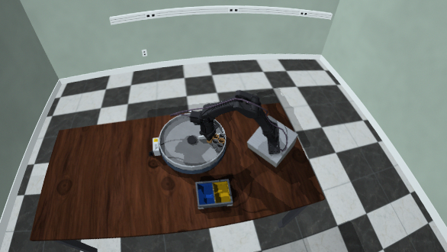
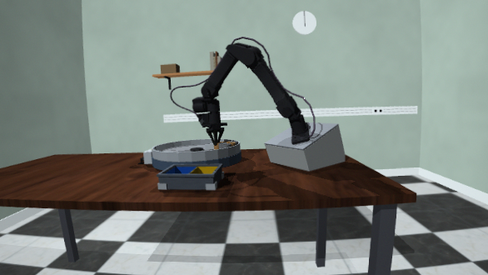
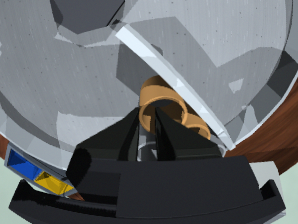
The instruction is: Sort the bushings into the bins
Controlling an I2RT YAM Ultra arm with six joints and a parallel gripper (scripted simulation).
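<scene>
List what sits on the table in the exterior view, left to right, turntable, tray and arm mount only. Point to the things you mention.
turntable (image 1: 165,159) (image 2: 166,156) (image 3: 15,120) → arm's gray mounting block (image 1: 276,160) (image 2: 287,156); the tray overlaps the turntable's span, so left out

Orange-brown bronze bushings (image 1: 221,140) (image 2: 216,147) (image 3: 163,100), open rings, and grey steel ones (image 1: 218,145), clustered inside the round grey turntable (image 1: 174,160) (image 2: 196,157) (image 3: 95,95).

arm (image 1: 249,108) over turntable (image 1: 192,169), two-color bins (image 1: 213,206)
</scene>
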